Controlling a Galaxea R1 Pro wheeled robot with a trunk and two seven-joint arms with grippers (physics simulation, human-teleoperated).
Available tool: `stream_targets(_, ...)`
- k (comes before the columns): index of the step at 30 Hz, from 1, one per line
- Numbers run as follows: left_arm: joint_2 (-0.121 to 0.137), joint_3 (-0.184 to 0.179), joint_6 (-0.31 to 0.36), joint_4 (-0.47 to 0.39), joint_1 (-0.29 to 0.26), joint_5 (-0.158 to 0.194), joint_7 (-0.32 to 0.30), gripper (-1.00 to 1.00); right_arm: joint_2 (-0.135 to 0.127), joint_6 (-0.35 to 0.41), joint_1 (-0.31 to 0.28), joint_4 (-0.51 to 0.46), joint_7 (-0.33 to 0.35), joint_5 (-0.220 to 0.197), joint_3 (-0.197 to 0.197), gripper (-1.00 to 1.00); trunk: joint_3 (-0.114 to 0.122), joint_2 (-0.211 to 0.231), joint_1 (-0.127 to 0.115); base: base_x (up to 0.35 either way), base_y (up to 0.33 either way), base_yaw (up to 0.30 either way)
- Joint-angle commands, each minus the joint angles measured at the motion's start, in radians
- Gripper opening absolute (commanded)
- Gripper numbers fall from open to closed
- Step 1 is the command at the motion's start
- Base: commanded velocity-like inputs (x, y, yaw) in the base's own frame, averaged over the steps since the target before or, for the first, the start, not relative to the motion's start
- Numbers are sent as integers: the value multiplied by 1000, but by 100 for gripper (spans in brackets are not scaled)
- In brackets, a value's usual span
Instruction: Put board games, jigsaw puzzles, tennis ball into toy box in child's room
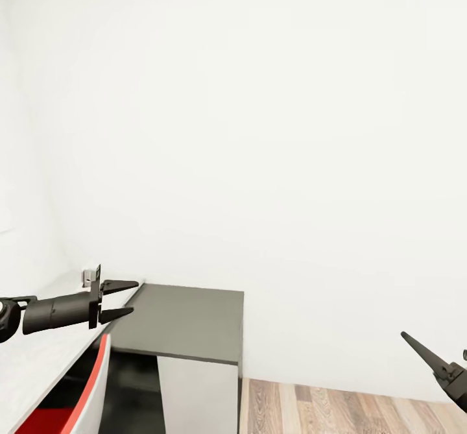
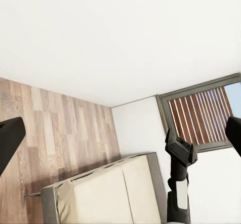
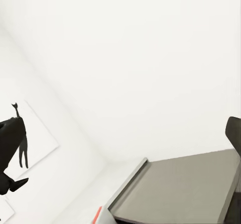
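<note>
Two tools show from the head: my left tool (image 1: 119, 299) hangs parted and empty over the desk (image 1: 32, 356); my right tool (image 1: 433, 362), I cannot tell. Left wrist sees the bed (image 2: 108, 194); right wrist sees a dark-topped cabinet (image 3: 181, 189).

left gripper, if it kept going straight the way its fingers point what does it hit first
Probably nothing close: the left gripper, open and empty, points across the dark grey cabinet top, seemingly above it. The first thing in line looks like the white wall, though depth is unclear.
</note>
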Motion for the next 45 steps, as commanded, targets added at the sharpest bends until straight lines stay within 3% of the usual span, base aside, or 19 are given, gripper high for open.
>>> stream_targets(1, 0, -2, 1, 0, -1, 11, 10, 100, 0, 7, 1, 0, -1, -6, 0, 100, 1, -1, 0, -73, 0, -211)
stream_targets(18, -1, -25, 1, 0, -1, 11, 10, 100, 0, 5, 1, 0, -2, -5, 0, 100, 21, -1, 0, -37, 0, -205)
stream_targets(28, -3, -33, 1, 0, -2, 10, 12, 100, -3, 9, 0, 0, -5, -5, 1, 100, 22, -1, 0, -137, -77, -35)
stream_targets(34, -38, -51, 1, 0, -2, 6, 15, 100, -7, 13, 0, -1, -9, -5, 7, 100, 13, -1, 0, -18, -21, -2)
stream_targets(36, -58, -55, 1, 0, -2, -10, 15, 100, -8, 13, 0, 0, -10, -5, 7, 100, 10, -1, 0, -4, -4, 0)
stream_targets(39, -81, -57, 1, 0, -4, -64, 17, 100, -9, 14, -1, -1, -11, -5, 7, 100, 5, -1, 0, -2, -2, 0)
stream_targets(43, -130, -55, 1, 0, -7, -184, 19, 100, -10, 14, -4, -1, -34, 7, 8, 100, -1, -1, 0, 0, 0, 0)
stream_targets(45, -157, -53, 1, 0, -9, -241, 19, 100, -10, 14, -6, -1, -64, 35, 8, 100, -5, -1, 0, 0, 0, 0)
